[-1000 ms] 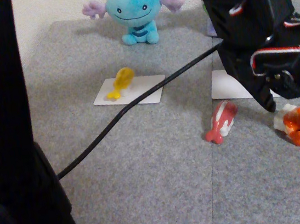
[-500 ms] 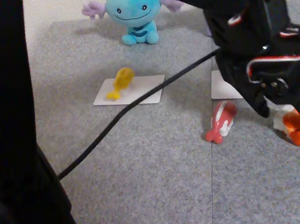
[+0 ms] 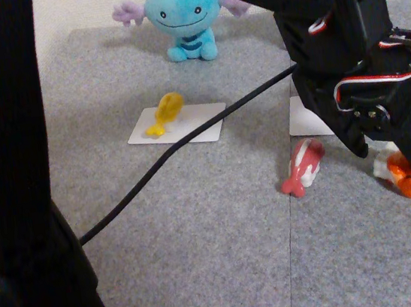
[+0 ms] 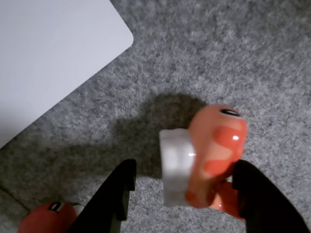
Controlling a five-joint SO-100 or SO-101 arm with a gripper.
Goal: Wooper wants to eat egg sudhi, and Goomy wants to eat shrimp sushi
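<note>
Wrist view: my hand [image 4: 182,194] is spread around the shrimp sushi [image 4: 206,155] on the grey mat, nothing pinched | step: grabbing shrimp for Goomy | next: squeeze, lift, carry to the white card [image 3: 308,119]

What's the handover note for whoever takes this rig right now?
Gripper: open, down at the carpet, one finger on each side of the shrimp sushi; not closed on it.
Shrimp sushi lies on its side on the carpet, off the white card near it.
Egg sudhi rests on the other white card, in front of Wooper: that half looks done.
Red sushi lies loose on the carpet in front of the right card.
Left: close on the shrimp sushi, lift, carry it to Goomy. The arm hides Goomy's spot in the fixed view; check before placing.
</note>
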